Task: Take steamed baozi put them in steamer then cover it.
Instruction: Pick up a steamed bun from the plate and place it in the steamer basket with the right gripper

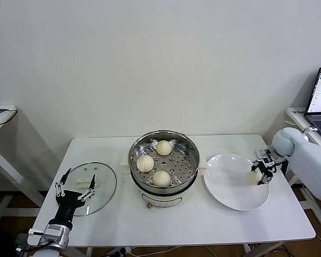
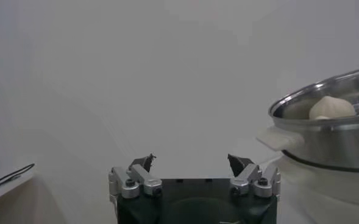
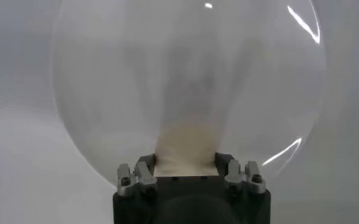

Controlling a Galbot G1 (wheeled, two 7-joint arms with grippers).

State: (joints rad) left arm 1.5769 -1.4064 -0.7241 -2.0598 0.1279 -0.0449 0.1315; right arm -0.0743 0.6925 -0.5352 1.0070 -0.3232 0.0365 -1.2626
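The steel steamer [image 1: 188,151] stands mid-table with three baozi on its perforated tray: one at the back [image 1: 163,148], one left [image 1: 145,163], one front [image 1: 161,178]. The fourth baozi [image 1: 255,175] lies at the right edge of the white plate [image 1: 230,187]. My right gripper [image 1: 261,172] is at that edge, its jaws closed against the bun's sides; the right wrist view shows the bun [image 3: 185,149] filling the gap in that gripper [image 3: 186,165]. My left gripper [image 1: 76,184] is open and empty over the glass lid [image 1: 102,184]. The left wrist view shows the open left gripper [image 2: 191,162] and the steamer [image 2: 337,137].
A laptop [image 1: 320,101] sits on a side table at the far right. Another side table with a black cable [image 1: 0,112] stands at the far left. The table's front edge runs close below the plate and the lid.
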